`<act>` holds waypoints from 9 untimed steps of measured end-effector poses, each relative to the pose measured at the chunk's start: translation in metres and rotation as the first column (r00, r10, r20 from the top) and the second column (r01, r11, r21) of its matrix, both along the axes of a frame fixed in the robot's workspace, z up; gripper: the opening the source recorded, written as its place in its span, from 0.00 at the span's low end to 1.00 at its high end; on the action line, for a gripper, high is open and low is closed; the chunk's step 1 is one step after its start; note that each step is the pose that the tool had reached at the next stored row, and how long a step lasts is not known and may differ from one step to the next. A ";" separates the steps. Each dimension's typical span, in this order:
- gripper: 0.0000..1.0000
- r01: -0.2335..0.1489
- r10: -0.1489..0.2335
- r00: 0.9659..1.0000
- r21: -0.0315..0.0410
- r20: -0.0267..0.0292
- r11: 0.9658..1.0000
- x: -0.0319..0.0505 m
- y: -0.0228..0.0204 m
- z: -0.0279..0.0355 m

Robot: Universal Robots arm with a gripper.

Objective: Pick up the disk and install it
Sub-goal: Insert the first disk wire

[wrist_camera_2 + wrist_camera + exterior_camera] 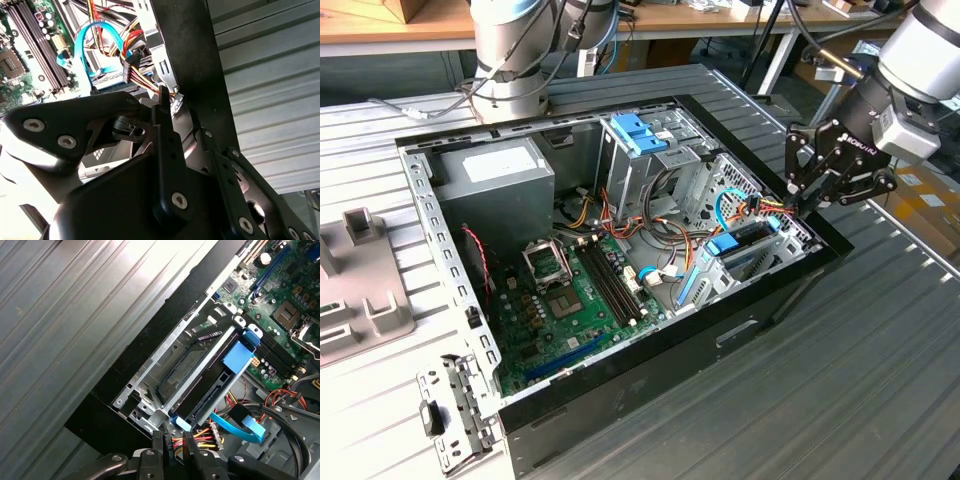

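One open computer case [620, 390]. One motherboard [570, 300]. One power supply [495, 170]. One disk [210, 385] seated in the drive cage. One gripper [798, 200]. Blue data cables [240, 422]: apparently two, though clutter obscures the count. One grey fixture [365, 270] beside the case.

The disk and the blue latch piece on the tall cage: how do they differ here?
The disk lies low in the drive bay by the case's front wall, close below the gripper; the blue latch piece sits high atop the tall metal cage, far from the gripper. The disk is long with a dark body; the latch piece is short and all blue. Both carry light-blue plastic.
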State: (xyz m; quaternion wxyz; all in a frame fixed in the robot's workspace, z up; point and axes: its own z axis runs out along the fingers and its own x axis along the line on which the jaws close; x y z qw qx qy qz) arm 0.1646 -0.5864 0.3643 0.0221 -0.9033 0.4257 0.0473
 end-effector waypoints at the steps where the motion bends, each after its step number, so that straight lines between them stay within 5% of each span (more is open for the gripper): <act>1: 0.30 -0.003 0.003 1.000 -0.001 0.000 1.000 0.0006 0.0000 -0.0007; 9: 0.29 -0.004 0.004 1.000 -0.001 0.000 1.000 0.0009 0.0000 -0.0009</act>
